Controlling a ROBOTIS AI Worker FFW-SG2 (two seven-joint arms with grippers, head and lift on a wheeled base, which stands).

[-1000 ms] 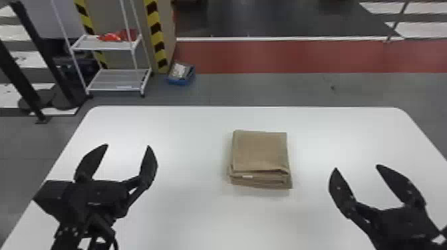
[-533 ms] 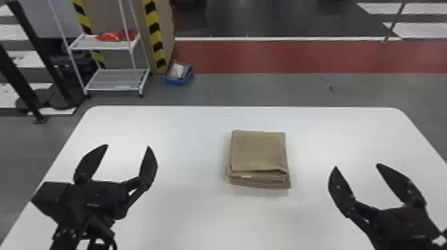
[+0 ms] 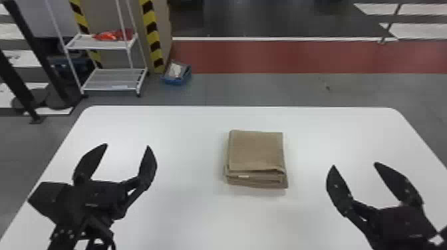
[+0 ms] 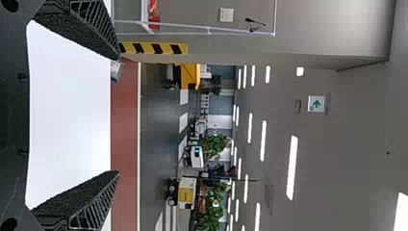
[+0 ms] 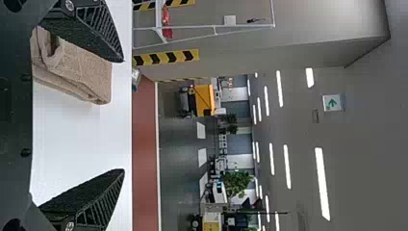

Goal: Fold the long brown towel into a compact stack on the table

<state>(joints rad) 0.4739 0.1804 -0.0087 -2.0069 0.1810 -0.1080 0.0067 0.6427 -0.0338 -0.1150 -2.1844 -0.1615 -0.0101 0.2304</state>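
Brown towel (image 3: 257,151) folded on the worktop (image 3: 179,216), between my left gripper (image 3: 127,144) and the nearer right gripper (image 3: 354,163) — both pairs of fingers apart, empty. I judge the stack done — any tidying calls for the right, reaching leftward.

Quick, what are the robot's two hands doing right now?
Left gripper: open, holding nothing.
Right gripper: open, holding nothing.

And the head view swings a touch toward three o'clock: there go the towel (image 3: 256,151), the tabletop (image 3: 166,133) and the blue bin (image 3: 174,79), all sliding slightly toward nine o'clock.
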